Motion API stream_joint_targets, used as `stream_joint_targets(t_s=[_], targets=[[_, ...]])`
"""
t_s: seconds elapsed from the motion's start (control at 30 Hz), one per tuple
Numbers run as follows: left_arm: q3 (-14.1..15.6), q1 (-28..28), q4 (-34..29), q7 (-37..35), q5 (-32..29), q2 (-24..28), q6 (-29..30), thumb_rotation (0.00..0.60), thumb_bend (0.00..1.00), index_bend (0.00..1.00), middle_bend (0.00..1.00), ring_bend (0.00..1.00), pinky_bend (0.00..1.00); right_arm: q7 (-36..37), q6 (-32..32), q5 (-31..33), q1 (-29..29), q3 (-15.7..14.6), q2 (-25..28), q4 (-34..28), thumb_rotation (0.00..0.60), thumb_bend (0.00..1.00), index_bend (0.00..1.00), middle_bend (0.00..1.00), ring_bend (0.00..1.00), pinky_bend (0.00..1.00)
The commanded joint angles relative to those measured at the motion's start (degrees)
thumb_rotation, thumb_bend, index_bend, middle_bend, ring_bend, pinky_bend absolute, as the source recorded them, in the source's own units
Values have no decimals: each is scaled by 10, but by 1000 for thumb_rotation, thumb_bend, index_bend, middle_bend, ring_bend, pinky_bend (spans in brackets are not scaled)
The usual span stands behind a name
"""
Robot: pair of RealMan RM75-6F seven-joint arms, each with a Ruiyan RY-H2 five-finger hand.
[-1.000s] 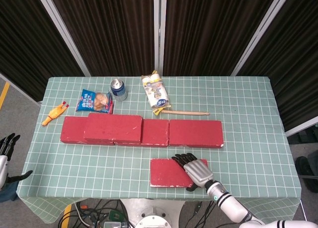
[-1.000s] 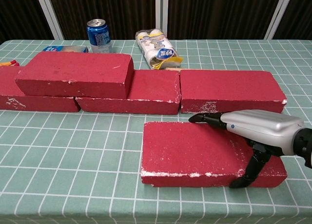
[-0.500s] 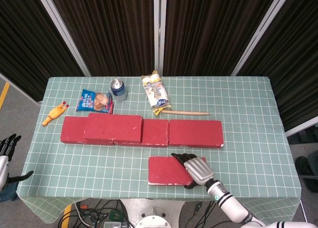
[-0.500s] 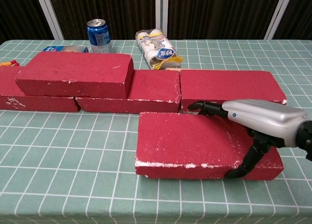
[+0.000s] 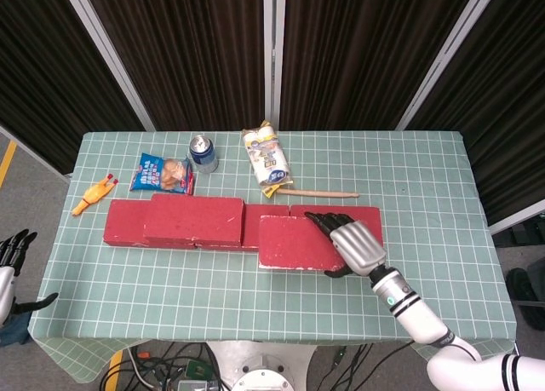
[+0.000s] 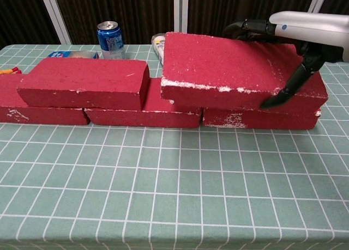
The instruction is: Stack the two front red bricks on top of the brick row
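From the head view, my right hand [image 5: 356,244] grips a red brick [image 5: 294,241] by its right end, over the middle and right bricks of the row [image 5: 336,227]. Another brick [image 5: 193,218] already lies on the row's left part. My left hand [image 5: 12,249] is at the left edge, fingers apart, holding nothing.

From the chest view, my right hand [image 6: 297,32] holds the brick [image 6: 229,70], fingers over its top and thumb at the near face. The brick is tilted above the row [image 6: 259,118]. Behind stand a can [image 6: 110,40] and a packet [image 6: 158,43].

I see a table [image 5: 426,178] under green checked cloth, dark curtains [image 5: 187,50] behind, and grey floor [image 5: 34,186] at left.
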Motion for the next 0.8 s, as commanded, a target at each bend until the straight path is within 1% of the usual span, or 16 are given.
stream_joint_targets(t_s=[0.03,0.13,0.27,0.53,0.8], targets=[[-2,-3,2,-2,-1,-1,-7,600,13,13,0,0,0,35,-58,34,42,27,17,47,600,74,0,184,148,253],[-3,-3,3,-5,1,-2,-9,600,12,13,0,0,0,54,-97,50,68,35,16,79,600,77,0,201,148,251],[-5,-4,5,-8,3,-2,-10,600,12,13,0,0,0,75,-131,51,95,40,5,120,600,77,0,207,148,248],[-9,-6,8,-13,7,-3,-13,600,12,13,0,0,0,92,-159,68,129,34,-34,171,600,77,0,207,148,247],[-11,-5,13,-22,8,-3,-15,600,12,13,0,0,0,97,-180,90,157,28,-61,199,600,77,0,207,148,247]])
